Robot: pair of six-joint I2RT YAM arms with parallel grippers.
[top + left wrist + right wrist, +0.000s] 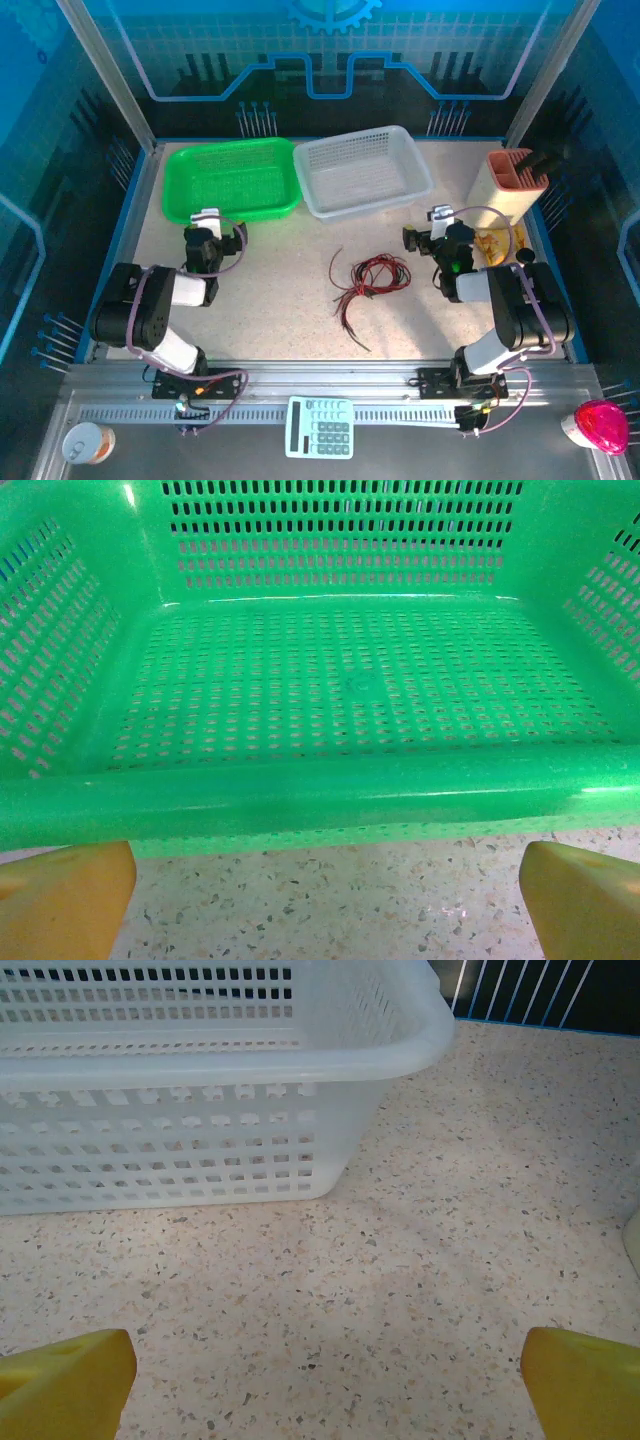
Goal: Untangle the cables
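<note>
The cables (368,279), thin red and black strands looped into a loose tangle, lie on the speckled tabletop between the two arms, with stray ends trailing toward the front. My left gripper (205,221) sits far left of them by the green basket. In the left wrist view it (325,905) is open, its yellow fingertips (62,900) spread wide over bare table. My right gripper (438,218) rests right of the tangle. The right wrist view shows it (325,1385) open too, yellow fingertips (68,1380) far apart with nothing between them.
A green basket (231,180) and a white basket (362,172) stand side by side at the back. A tan holder (508,182) and a yellowish plate (497,243) sit at the right. A calculator (320,427), a can (88,442) and a pink object (600,425) lie on the front rail.
</note>
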